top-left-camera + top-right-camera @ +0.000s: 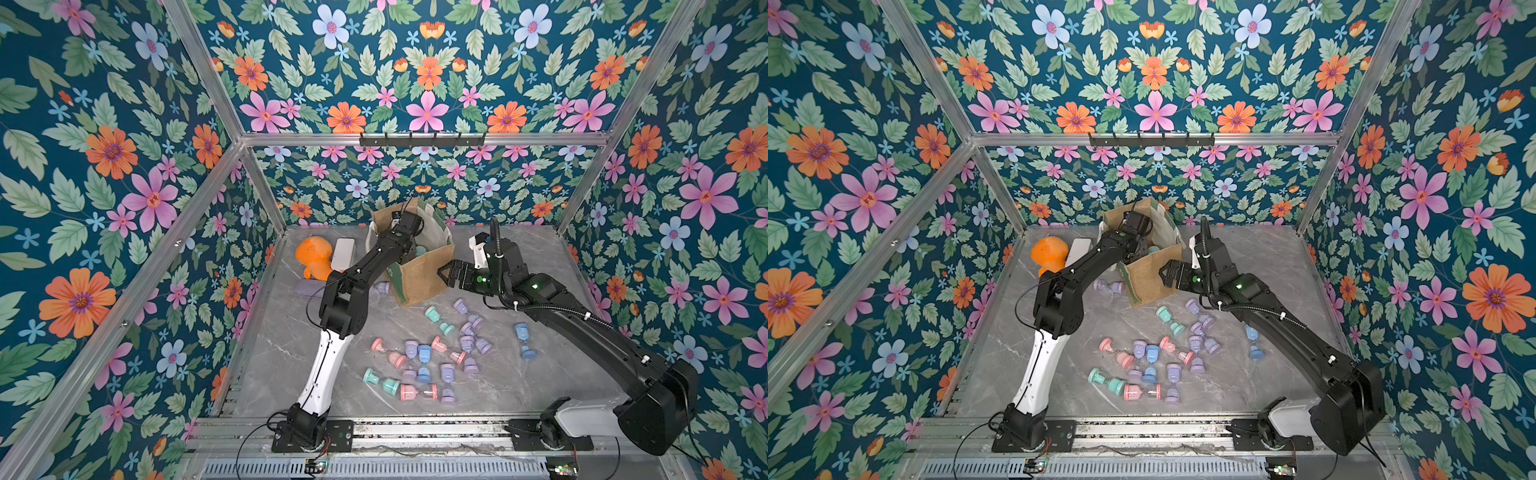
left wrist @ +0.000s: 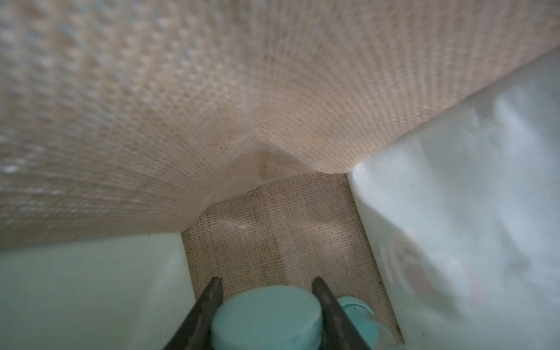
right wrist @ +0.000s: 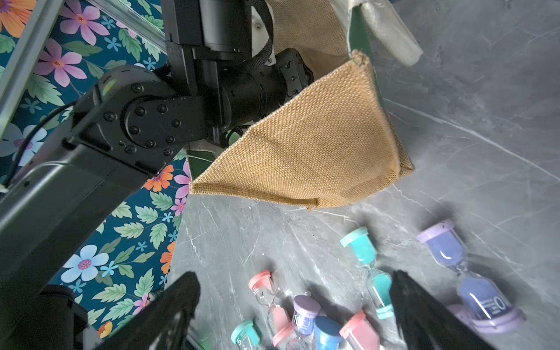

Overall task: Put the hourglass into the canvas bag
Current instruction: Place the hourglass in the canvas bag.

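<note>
The canvas bag (image 1: 419,272) (image 1: 1148,276) stands at the back of the table, tan with a dark green side. My left arm reaches down into it, and in both top views its jaws are hidden by the bag. In the left wrist view my left gripper (image 2: 268,286) is shut on a teal hourglass (image 2: 266,316), just above the bag's woven floor (image 2: 272,230). A second teal hourglass (image 2: 356,307) lies on that floor beside it. My right gripper (image 1: 444,276) (image 3: 294,280) is open and holds nothing, close to the bag's tan front wall (image 3: 312,151).
Several pastel hourglasses (image 1: 428,357) (image 3: 306,318) lie scattered in front of the bag, and one blue hourglass (image 1: 524,340) lies apart under my right arm. An orange toy (image 1: 313,257), a white box (image 1: 343,251) and a lavender object (image 1: 307,286) sit left of the bag.
</note>
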Available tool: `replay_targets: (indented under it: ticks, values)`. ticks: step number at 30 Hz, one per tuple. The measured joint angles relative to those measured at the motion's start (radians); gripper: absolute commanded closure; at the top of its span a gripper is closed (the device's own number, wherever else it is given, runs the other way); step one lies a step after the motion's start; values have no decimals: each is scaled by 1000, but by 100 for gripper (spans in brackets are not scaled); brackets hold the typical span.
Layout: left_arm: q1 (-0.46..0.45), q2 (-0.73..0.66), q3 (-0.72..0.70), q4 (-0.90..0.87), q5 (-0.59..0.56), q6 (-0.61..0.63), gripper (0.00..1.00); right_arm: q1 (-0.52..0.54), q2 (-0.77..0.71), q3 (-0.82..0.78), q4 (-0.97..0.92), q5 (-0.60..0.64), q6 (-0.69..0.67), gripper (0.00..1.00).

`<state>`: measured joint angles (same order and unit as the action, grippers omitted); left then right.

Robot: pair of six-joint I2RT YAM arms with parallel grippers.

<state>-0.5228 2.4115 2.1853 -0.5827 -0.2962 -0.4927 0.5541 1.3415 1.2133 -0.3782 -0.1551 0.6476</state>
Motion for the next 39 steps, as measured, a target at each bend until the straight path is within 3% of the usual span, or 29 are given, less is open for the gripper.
replay_targets:
  ticks: [25, 33, 39]
  values:
    - [1, -95, 39, -32, 71, -8, 43, -6, -101, -18, -53, 2, 4, 1]
    - [1, -278, 17, -39, 91, -8, 39, -6, -133, -18, -126, 38, -29, 1]
    - [0, -489, -126, -14, 112, -13, 38, -6, -153, -21, -175, 53, -101, 1]
